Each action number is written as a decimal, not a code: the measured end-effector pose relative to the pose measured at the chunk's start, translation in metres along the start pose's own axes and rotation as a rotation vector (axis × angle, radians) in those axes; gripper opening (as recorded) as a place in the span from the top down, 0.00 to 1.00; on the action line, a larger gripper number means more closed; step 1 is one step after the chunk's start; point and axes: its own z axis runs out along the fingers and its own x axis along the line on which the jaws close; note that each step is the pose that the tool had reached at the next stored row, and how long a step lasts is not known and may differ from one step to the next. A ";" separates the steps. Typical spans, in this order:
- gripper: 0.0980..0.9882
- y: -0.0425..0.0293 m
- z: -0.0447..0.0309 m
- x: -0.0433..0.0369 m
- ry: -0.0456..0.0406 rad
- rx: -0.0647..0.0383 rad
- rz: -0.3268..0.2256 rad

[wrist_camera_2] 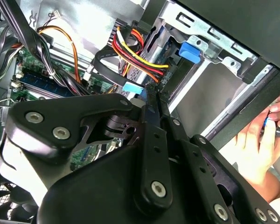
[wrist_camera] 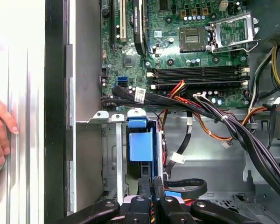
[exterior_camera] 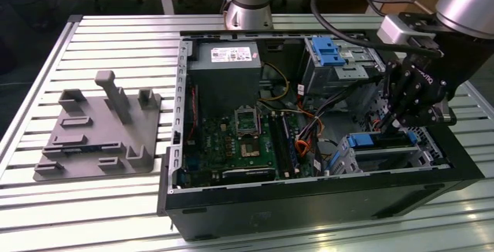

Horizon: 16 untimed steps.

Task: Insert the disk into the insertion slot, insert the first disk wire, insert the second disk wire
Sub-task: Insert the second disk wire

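Observation:
The disk sits inside the insertion slot (exterior_camera: 401,156), the low metal cage at the case's front corner on the exterior view's right. Only the disk's blue carrier end (exterior_camera: 361,141) (wrist_camera: 141,144) (wrist_camera_2: 189,51) shows. My gripper (exterior_camera: 383,132) hangs right over that cage, its two black fingers (wrist_camera: 147,186) nearly closed, with a small gap between them. In the second wrist view the gripper (wrist_camera_2: 153,93) has its tips beside a small light-blue connector (wrist_camera_2: 133,87) and a red, yellow and black wire bundle (wrist_camera_2: 130,51). Whether the tips pinch a wire is hidden.
A taller cage with a blue latch (exterior_camera: 328,49) stands behind the slot. The motherboard (exterior_camera: 239,142) and power supply (exterior_camera: 224,67) fill the case. Thick black cables (wrist_camera: 214,116) cross near the cage. A person's hand (wrist_camera: 0,130) (wrist_camera_2: 256,149) rests outside the case wall. A grey fixture plate (exterior_camera: 100,130) lies on the table.

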 end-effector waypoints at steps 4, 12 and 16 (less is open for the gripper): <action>0.95 -0.0001 0.0004 0.0003 0.0005 0.000 -0.008; 0.95 -0.0001 0.0015 0.0009 0.0014 0.001 -0.021; 0.95 -0.0002 0.0017 0.0014 0.0019 0.001 -0.025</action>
